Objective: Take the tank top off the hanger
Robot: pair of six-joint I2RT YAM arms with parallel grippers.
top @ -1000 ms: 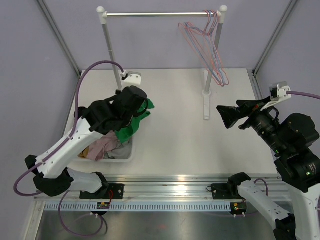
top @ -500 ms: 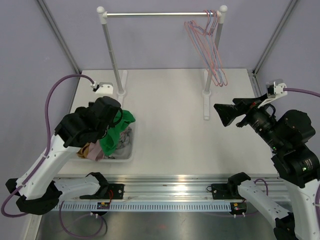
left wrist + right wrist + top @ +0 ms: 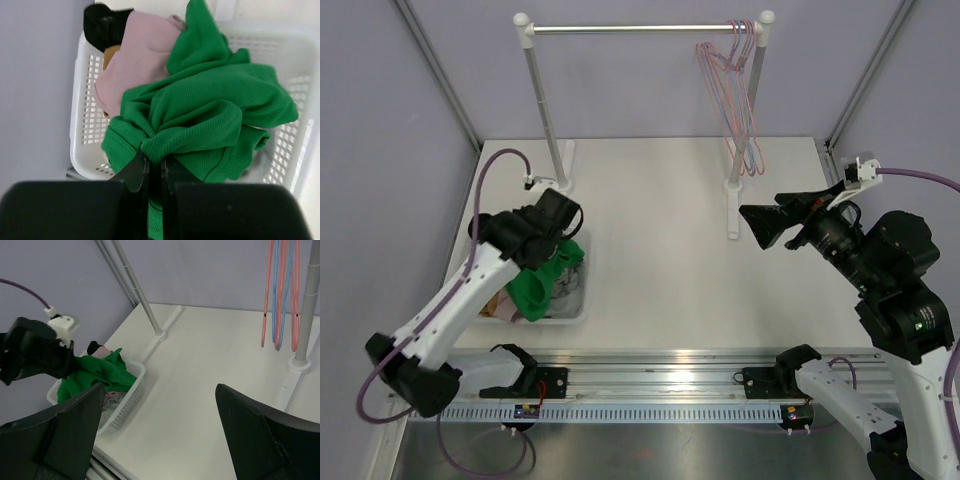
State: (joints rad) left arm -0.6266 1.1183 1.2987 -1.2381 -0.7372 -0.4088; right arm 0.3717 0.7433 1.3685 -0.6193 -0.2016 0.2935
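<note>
The green tank top (image 3: 542, 276) is off the hangers and bunched in the white basket (image 3: 572, 312) at the table's front left. My left gripper (image 3: 542, 246) is shut on a fold of it; in the left wrist view the gripper (image 3: 154, 167) pinches the green cloth (image 3: 210, 120) above the basket (image 3: 80, 125). The pink and blue hangers (image 3: 740, 90) hang bare at the right end of the rail. My right gripper (image 3: 770, 225) is open and empty, raised over the table's right side. In the right wrist view the tank top (image 3: 95, 372) and hangers (image 3: 282, 290) show.
The basket also holds a pink garment (image 3: 135, 55), a black one (image 3: 102, 22) and a tan one. The rack's two posts (image 3: 545, 110) (image 3: 735, 190) stand on the table, with the rail (image 3: 640, 29) across the top. Enclosure walls stand left, right and behind.
My left arm has swung left and lowered the green tank top down into the basket. The hangers on the rail have swung. My right gripper has shifted slightly left.
</note>
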